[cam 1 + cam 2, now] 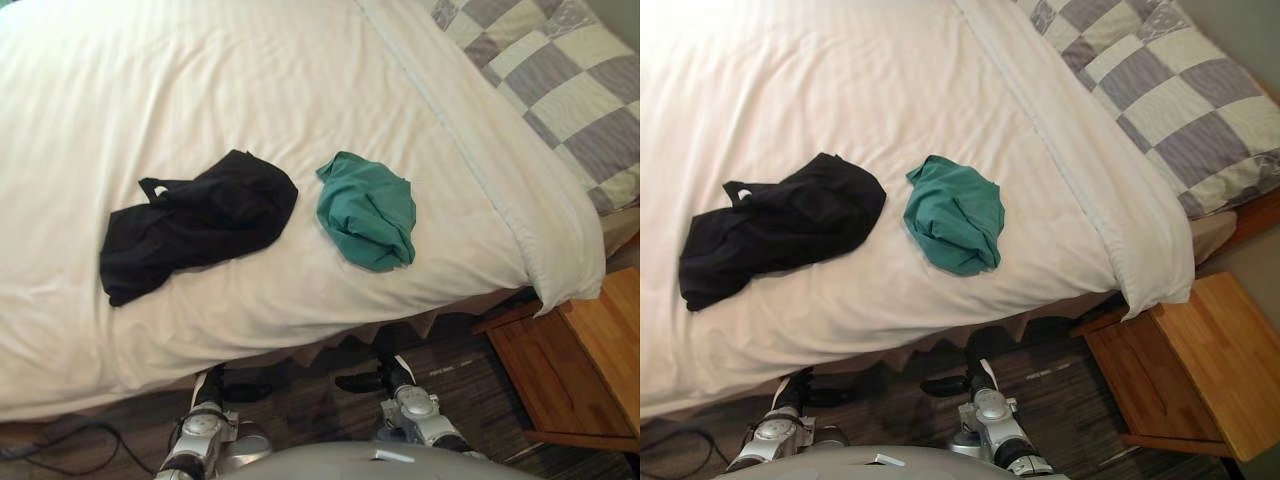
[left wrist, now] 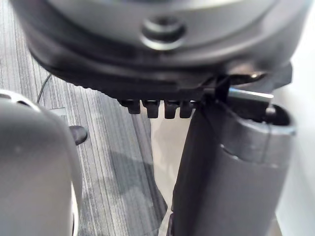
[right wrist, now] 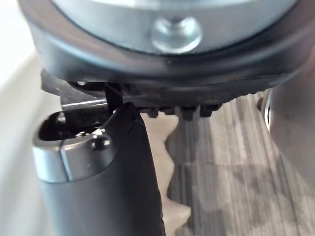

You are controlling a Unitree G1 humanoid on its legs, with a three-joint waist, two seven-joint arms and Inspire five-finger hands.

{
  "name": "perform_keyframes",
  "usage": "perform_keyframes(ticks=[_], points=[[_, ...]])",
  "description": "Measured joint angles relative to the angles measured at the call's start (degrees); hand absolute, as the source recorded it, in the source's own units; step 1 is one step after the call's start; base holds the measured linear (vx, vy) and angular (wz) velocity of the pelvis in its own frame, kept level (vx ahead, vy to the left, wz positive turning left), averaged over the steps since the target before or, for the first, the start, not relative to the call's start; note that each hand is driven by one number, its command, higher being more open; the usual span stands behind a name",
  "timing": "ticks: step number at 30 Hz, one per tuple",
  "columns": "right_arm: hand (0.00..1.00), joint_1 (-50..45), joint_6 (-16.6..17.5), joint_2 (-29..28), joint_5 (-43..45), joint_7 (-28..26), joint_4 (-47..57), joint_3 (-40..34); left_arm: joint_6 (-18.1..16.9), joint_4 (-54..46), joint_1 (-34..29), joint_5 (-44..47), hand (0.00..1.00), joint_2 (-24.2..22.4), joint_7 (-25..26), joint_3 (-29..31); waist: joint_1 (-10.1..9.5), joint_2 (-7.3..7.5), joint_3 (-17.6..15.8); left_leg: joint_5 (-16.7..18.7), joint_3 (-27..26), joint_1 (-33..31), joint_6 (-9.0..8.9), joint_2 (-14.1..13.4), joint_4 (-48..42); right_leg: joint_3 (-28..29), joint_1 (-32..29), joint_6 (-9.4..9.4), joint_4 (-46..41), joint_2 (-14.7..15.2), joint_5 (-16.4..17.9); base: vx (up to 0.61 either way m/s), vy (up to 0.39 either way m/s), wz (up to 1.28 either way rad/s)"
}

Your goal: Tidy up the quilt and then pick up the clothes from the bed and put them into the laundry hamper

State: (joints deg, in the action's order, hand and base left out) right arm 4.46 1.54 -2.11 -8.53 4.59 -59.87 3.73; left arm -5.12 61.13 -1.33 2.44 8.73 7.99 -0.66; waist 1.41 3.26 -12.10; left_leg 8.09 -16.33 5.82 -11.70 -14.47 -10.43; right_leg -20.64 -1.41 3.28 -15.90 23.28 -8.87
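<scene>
While I stand at the near edge of the quilt (image 1: 300, 90), it lies spread flat and white with only faint creases. A seam band runs from 12 o'clock down toward 4 o'clock, and one corner hangs over the side at 4 o'clock. Two pieces of clothing rest on top, near the middle. The black garment (image 1: 200, 220) lies crumpled, stretching from the centre out toward 8 o'clock. The green garment (image 1: 368, 208) is bunched just beside it at its 3 o'clock, with a thin strip of quilt between them, so they do not touch. A checked cover (image 1: 570, 90) in grey and cream lies past the seam band at 1 to 2 o'clock. A wooden nightstand (image 1: 590, 360) stands at 4 o'clock on the dark striped floor (image 1: 470, 380), partly under the hanging corner. My left hand (image 2: 226, 167) hangs low at 7 o'clock, below the quilt's edge, and my right hand (image 3: 113, 187) hangs at 5 o'clock. On both hands the fingers (image 2: 149, 108) are released and straight, grasping nothing, with floor and the pale side of the bedding past them.
</scene>
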Motion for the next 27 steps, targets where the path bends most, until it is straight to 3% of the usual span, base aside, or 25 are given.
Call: perform_keyframes(ticks=[1, 2, 3, 4, 5, 8, 9, 13, 14, 16, 17, 19, 22, 23, 27], points=[[1.0, -0.07, -0.15, -0.46, 0.04, -0.13, 0.32, 0.89, 0.01, -0.46, -0.96, 0.73, 1.0, -0.24, -0.14, 1.4, 0.37, -0.5, 0.16, -0.69, -0.45, -0.12, 0.72, 0.07, 0.89, -3.71, -0.94, -0.58, -2.09, -0.96, 3.28, 0.0, 0.098, -0.19], [1.0, -0.41, -0.11, -0.61, 0.47, -0.57, 1.03, 1.46, 0.19, -0.33, -0.96, 2.29, 1.0, -0.2, -0.07, 1.64, 0.58, -0.57, 0.12, -1.26, 0.43, -0.6, 0.9, 0.24, 1.66, -3.01, -0.13, 0.87, -2.89, -4.73, 10.26, 0.0, 0.1, 0.08], [1.0, -0.8, -0.02, -0.64, 0.87, -0.58, 1.32, 1.45, 0.36, -0.31, -0.93, 3.11, 1.0, -0.23, -0.09, 1.77, 0.47, -0.56, 0.12, -1.54, 1.15, -0.88, 0.98, 0.49, 1.91, -2.32, 0.75, 1.13, -2.52, -6.71, 14.01, 0.01, 0.003, 0.47], [1.0, -1.25, 0.04, -0.48, 2.37, -0.46, 1.66, 1.32, 0.4, -0.27, -0.91, 4.58, 1.0, -0.26, -0.3, 1.79, 0.4, -0.51, 0.15, -2.0, 2.78, -1.52, 1.35, 1.17, 1.92, -0.01, 2.75, 2.97, -0.66, -9.22, 18.75, -0.01, -0.041, 0.63], [1.0, -1.32, 0.04, -0.12, 3.45, -0.28, 2.05, 0.71, 0.41, -0.13, -0.67, 5.57, 1.0, -0.81, -0.39, 2.33, 0.37, -0.73, -0.1, -2.59, 4.41, -1.44, 2.23, 1.28, 2.07, -0.28, 4.77, 4.94, 0.96, -9.7, 18.76, -0.01, -0.053, 0.68], [1.0, -1.63, 0.22, 0.15, 5.5, 0.69, 1.41, -2.8, 0.49, 0.23, -0.81, 6.62, 1.0, -2.49, -0.37, 3.61, 0.64, -0.89, -0.08, -6.6, 5.96, -0.35, 6.16, 2.45, 6.12, -6.02, 9.1, 5.32, 3.14, -9.16, 18.47, -0.01, -0.081, 0.91], [1.0, -1.61, 0.25, 0.65, 6.09, 1.12, 0.48, -4.96, 0.43, 0.2, -0.81, 7.12, 1.0, -3.71, -0.34, 4.15, 0.37, -1.78, 0.43, -8.03, 6.7, -0.4, 5.67, 2.45, 7.82, -7.87, 10.09, 5.46, 4.08, -9.55, 18.38, 0.0, -0.071, 0.94], [1.0, -1.35, 0.05, 1.34, 9.62, 2.18, -2.06, -14.8, 1.34, 0.93, -1.45, 11.14, 1.0, -5.61, 0.27, 12.85, -0.39, -2.26, 0.78, -9.99, 5.28, 0.72, 4.19, 2.4, 12.12, -8.16, 10.79, 5.67, 6.3, -10.45, 17.0, 0.01, -0.003, 0.16], [1.0, -1.57, -0.06, 1.48, 10.51, 2.88, -2.61, -17.66, 1.74, 1.5, -1.46, 12.14, 1.0, -5.96, 0.44, 16.64, -0.87, -2.38, 1.08, -10.07, 4.33, 1.44, 4.04, 2.61, 12.69, -7.24, 10.85, 5.83, 7.07, -10.42, 16.38, 0.04, 0.045, -0.35], [1.0, -4.59, -0.29, 1.57, 14.66, 3.7, -2.92, -23.81, 2.19, 2.73, -2.33, 16.02, 1.0, -6.12, 1.16, 26.55, -1.67, -0.3, 1.62, -10.02, 2.45, 2.01, 3.96, 3.49, 12.94, -6.25, 11.39, 5.79, 9.42, -9.98, 14.8, 0.04, 0.081, -0.28], [1.0, -5.74, -0.4, 1.48, 15.35, 3.73, -2.93, -25.25, 2.4, 2.76, -3.05, 16.82, 1.0, -6.11, 1.3, 29.37, -1.68, 0.04, 1.77, -10.02, 1.96, 2.22, 3.95, 3.75, 13.03, -6.1, 11.54, 5.81, 9.81, -9.77, 14.6, 0.05, 0.089, -0.18], [1.0, -12.3, -1.31, 1.13, 20.96, 3.57, -2.99, -32.91, 2.87, 3.16, -5.59, 26.1, 1.0, -6.07, 1.83, 42.96, -2.47, 1.56, 2.8, -9.98, 0.39, 4.13, 3.91, 4.92, 14.13, -6.08, 12.85, 5.89, 10.29, -8.75, 14.42, 0.06, 0.068, -0.08], [1.0, -16.2, -2.09, 1.48, 25.53, 3.32, -2.99, -39.82, 2.86, 3.0, -6.34, 34.34, 1.0, -5.68, 2.32, 53.38, -2.7, 0.93, 3.32, -9.77, 0.11, 4.61, 3.62, 5.36, 15.04, -6.72, 13.59, 5.9, 10.26, -8.36, 14.42, 0.0, 0.044, 0.12], [1.0, -17.13, -2.17, 1.81, 27.85, 3.32, -2.99, -43.53, 2.88, 2.56, -6.15, 37.51, 1.0, -5.13, 2.73, 59.96, -2.67, 0.37, 3.82, -9.59, -0.25, 4.64, 3.35, 5.38, 15.17, -6.99, 13.55, 5.94, 10.26, -8.27, 14.4, -0.05, 0.044, 0.02], [1.0, -17.73, -2.01, 5.71, 33.0, 3.93, -2.63, -52.65, 2.78, -1.6, -5.33, 42.13, 1.0, 1.27, 5.42, 75.72, -2.49, -2.02, 7.2, -9.06, -0.98, 4.57, 2.9, 5.09, 15.51, -7.22, 13.48, 6.11, 10.26, -8.31, 14.39, -0.05, 0.015, -0.01]])
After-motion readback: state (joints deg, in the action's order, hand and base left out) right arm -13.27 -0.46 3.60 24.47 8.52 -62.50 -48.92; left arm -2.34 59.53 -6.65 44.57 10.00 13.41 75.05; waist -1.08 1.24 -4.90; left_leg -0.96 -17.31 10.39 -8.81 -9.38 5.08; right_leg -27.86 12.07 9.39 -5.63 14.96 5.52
